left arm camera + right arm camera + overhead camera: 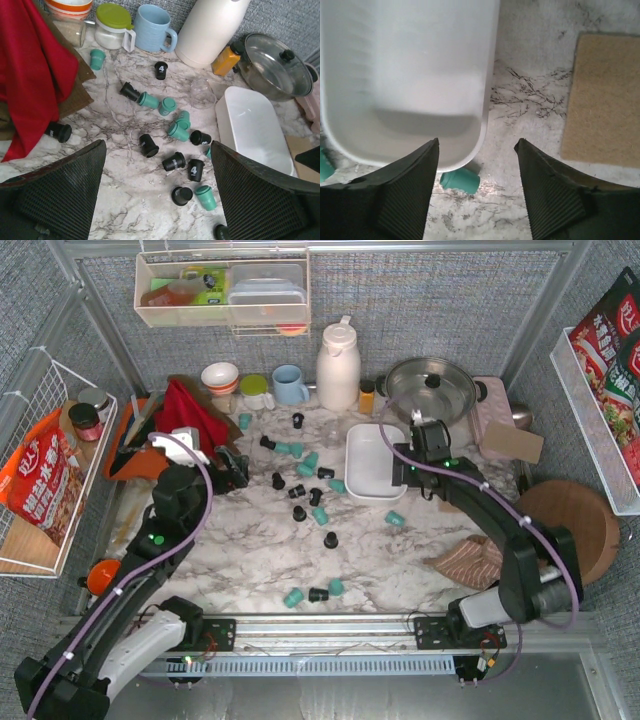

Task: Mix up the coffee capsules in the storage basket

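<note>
1. Right gripper (477, 145): jaws parted and nothing between them. Bare marble shows through the gap. It hangs low at the right-hand rim of the storage basket (372, 465). Contact between its left finger and the rim cannot be judged from the wrist view.
2. Left gripper (159, 145): jaws spread wide and holding nothing. It hovers above the marble table (250, 560), left of centre, facing the scatter of pods.
3. The storage basket sits upright on the marble, right of centre. It is just in front of the lidded steel pot (430, 388), and the white jug (338, 365) stands off its far-left corner. Only bare white plastic shows inside it in all three views.
4. The coffee capsules (320, 515), teal and black mixed, lie loose on the marble outside the basket. Most are in a band left of it, running from near the blue mug (290, 385) down to the near edge.
5. The lone teal pod (460, 180) lies on its side just beside a rounded corner of the basket.
6. In the left wrist view, a couple of black pods carry a "4" on the side, e.g. the marked black pod (195, 170). Some pods stand and others are tipped over.
7. The red cloth (190, 410) is heaped at the table's left, and one black pod sits next to it.
8. A tan mat (605, 100) lies right of the basket, apart from it.
</note>
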{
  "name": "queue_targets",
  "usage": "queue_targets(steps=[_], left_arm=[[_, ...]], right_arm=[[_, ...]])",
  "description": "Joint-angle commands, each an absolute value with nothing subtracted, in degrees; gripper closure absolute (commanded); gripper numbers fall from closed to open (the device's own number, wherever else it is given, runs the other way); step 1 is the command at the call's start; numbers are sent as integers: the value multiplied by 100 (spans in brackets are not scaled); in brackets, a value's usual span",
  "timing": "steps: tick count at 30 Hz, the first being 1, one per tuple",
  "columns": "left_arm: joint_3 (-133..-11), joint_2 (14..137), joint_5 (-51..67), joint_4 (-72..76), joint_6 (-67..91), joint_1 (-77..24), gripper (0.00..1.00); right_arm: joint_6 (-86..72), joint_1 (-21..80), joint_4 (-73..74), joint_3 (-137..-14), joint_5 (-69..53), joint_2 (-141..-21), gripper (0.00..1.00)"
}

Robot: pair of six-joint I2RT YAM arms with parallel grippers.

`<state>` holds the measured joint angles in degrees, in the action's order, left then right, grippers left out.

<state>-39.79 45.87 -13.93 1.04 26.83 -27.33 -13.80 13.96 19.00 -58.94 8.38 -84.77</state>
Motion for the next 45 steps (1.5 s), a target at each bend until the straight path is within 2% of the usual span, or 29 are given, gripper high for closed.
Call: queue_targets(steps=[1, 3, 6, 12, 16, 24, 34, 45], left_arm=[[-4279, 4654, -1207, -344, 2063, -2734, 7], [-4366, 4675, -1132, -463, 1858, -2738, 7], [-4357, 4669, -1017, -492, 1635, -2742, 7], [-4136, 4507, -838, -376, 1455, -2733, 7], [-3936, 4307, -752, -271, 1407, -2738, 6], [-3830, 3944, -536, -210, 1242, -2735, 6], [-3823, 3798, -386, -217, 1222, -2738, 5], [-3806, 3832, -387, -203, 1222, -2738, 4]], right_arm=[[-1612, 1570, 1742, -5312, 1072, -7630, 27], [-1732, 1694, 1509, -4956, 1076, -7191, 22], [-1702, 2004, 1096, -4398, 1008, -6734, 21], [-3294, 2649, 485, -3271, 2542, -6145, 19], [-3617, 3055, -467, -2682, 3327, -6113, 18], [-3683, 3103, -935, -2795, 3375, -7008, 19], [-4118, 3094, -496, -3039, 3485, -7415, 21], [-4491, 3004, 482, -3582, 2844, -7904, 24]])
